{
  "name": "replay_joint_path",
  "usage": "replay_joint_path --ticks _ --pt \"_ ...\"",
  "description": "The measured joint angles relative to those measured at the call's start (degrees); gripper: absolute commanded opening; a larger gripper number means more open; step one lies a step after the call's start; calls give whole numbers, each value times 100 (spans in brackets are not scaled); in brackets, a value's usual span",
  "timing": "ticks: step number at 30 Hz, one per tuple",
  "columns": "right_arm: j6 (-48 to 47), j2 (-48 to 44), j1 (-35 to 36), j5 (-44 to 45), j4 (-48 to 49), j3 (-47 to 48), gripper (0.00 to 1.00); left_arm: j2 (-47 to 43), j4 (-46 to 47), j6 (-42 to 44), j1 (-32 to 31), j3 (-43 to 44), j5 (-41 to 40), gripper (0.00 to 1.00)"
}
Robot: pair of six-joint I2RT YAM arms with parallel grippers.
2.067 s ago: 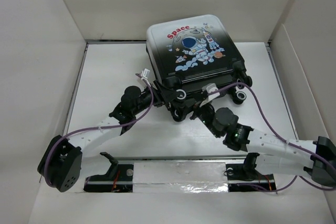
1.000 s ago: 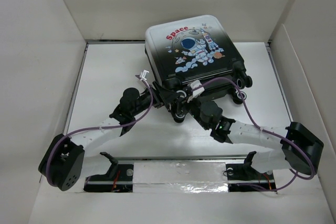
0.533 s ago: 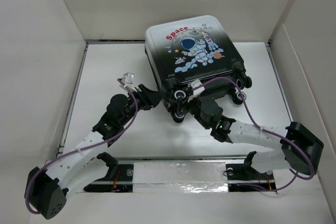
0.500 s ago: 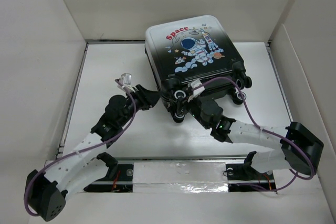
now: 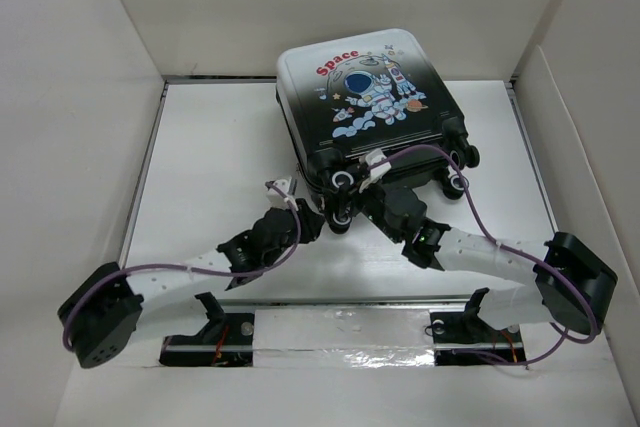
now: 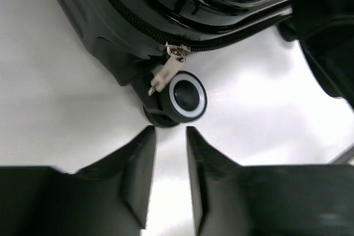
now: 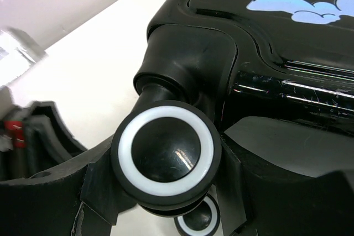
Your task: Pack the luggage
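Since half a second ago, the left gripper point(image 5: 310, 223) has been brought down and to the right, from beside the near-left corner of the luggage point(image 5: 365, 97) to a spot just in front of a lower wheel point(image 6: 187, 96). Its fingers are parted by a narrow gap, nothing is held between them, and the wheel is seen just beyond the tips. A zip pull point(image 6: 166, 73) hangs above that wheel. The luggage is laid flat and closed at the far middle of the table point(image 5: 210, 147), printed face up. Its long axis runs near to far, slightly skewed, with the wheeled end turned toward the arms and the "Space" end toward the back wall. The right gripper point(image 5: 358, 192) is clamped on the luggage at an upper wheel point(image 7: 166, 156), which is flanked by both fingers.
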Motion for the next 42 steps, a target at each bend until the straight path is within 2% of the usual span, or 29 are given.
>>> replay_joint_path --ticks 2,8,18,21,24,28,29,42 --pt "22 -2 -28 -61 -2 0 6 459 214 37 -122 127 -254 33" --pt "46 -7 -63 -170 -13 2 6 1316 774 114 -157 472 -857 34" --pt "101 -7 -101 -363 -15 2 5 1873 1449 229 -186 645 -1379 33" --pt "118 -4 -101 -431 -15 2 5 1930 1565 225 -243 643 -1502 31" --pt "140 -4 -107 -468 -13 2 4 1967 1657 227 -278 643 -1567 23" --pt "173 -4 -127 -492 -11 2 4 2002 1753 179 -343 645 -1681 2" --pt "175 -4 -129 -505 -11 2 4 2002 1749 164 -345 645 -1714 0" --pt "197 -101 -151 -507 81 -122 0 1655 1375 173 -317 540 -2166 0"
